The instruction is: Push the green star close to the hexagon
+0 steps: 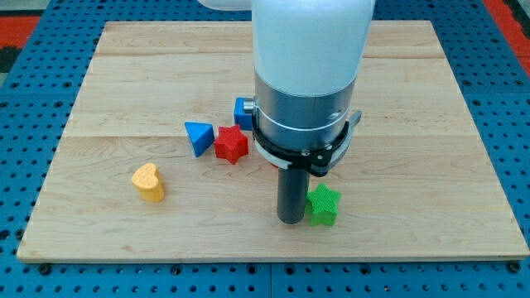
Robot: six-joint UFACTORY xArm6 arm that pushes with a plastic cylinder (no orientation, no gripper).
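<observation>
No pincer is carried by this arm, so no spread or pressed state can be told; a straight dark rod is fitted instead, and my tip (pixel 291 220) is set on the table just at the view's left of the green star (pixel 323 205), touching or nearly touching it. By size, the pale wooden table (pixel 431 108), made of smooth grained planks, is seen first, laid on a blue perforated base (pixel 33 91). The bulky white and grey arm housing (pixel 308 74) is seen above the rod. A blue triangular block (pixel 198 136), a red star (pixel 232 145) and a yellow heart-shaped block (pixel 149 182) follow. A blue block (pixel 243 111) is partly hidden behind the housing, so its shape cannot be told.
</observation>
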